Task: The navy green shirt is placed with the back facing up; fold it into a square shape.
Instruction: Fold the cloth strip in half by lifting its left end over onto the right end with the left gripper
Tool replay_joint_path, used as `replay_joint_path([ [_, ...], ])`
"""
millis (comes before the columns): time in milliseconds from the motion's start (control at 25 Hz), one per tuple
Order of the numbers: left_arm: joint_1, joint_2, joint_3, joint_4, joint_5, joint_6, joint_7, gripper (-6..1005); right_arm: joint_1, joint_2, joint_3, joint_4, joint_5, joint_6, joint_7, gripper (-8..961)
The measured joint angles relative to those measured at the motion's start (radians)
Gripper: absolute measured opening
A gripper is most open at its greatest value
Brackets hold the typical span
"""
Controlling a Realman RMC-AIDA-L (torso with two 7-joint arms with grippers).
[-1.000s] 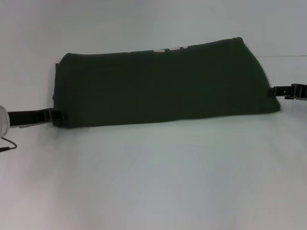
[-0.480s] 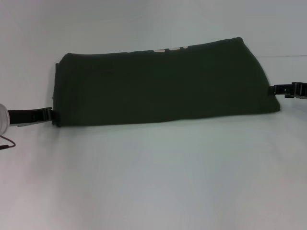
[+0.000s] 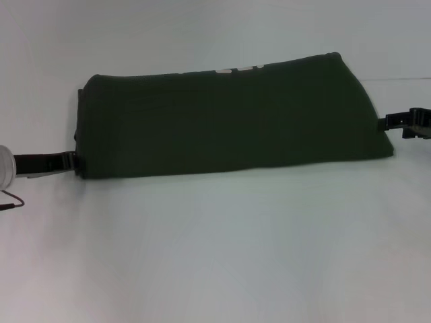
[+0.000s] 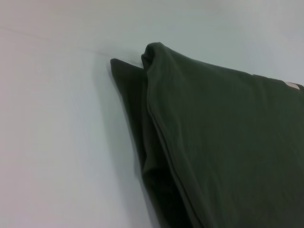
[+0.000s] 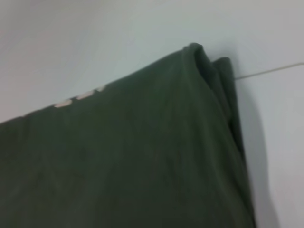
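Observation:
The navy green shirt lies folded into a long band across the white table, plain side up. A strip of cream lettering peeks out along its far edge. My left gripper sits low at the shirt's near left corner, right against the cloth edge. My right gripper is at the shirt's right end, just touching or barely off the edge. The left wrist view shows the layered left end of the shirt; the right wrist view shows the right end with the cream letters.
The white table stretches wide in front of the shirt. A thin black cable hangs by my left arm at the left border. A faint seam line runs behind the shirt on the right.
My left gripper has closed at the shirt's left corner. My right gripper has shifted slightly away from the right end. The shirt has stayed put.

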Motion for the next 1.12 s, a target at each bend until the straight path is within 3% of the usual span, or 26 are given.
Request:
replay_joint_path([
  [280,-0.001,-0.001,0.017,0.006,0.000,0.014,-0.010,19,0.031,0.018,-0.004,0.013,-0.089,0.077,0.041,717],
  [640,-0.001,-0.002,0.017,0.008,0.000,0.026,-0.009,20,0.044,0.069,-0.068,0.030,-0.093,0.194,0.027,715],
  [1120,-0.001,-0.001,0.017,0.011,0.000,0.026,-0.006,20,0.046,0.094,-0.079,0.059,-0.095,0.260,-0.001,680],
])
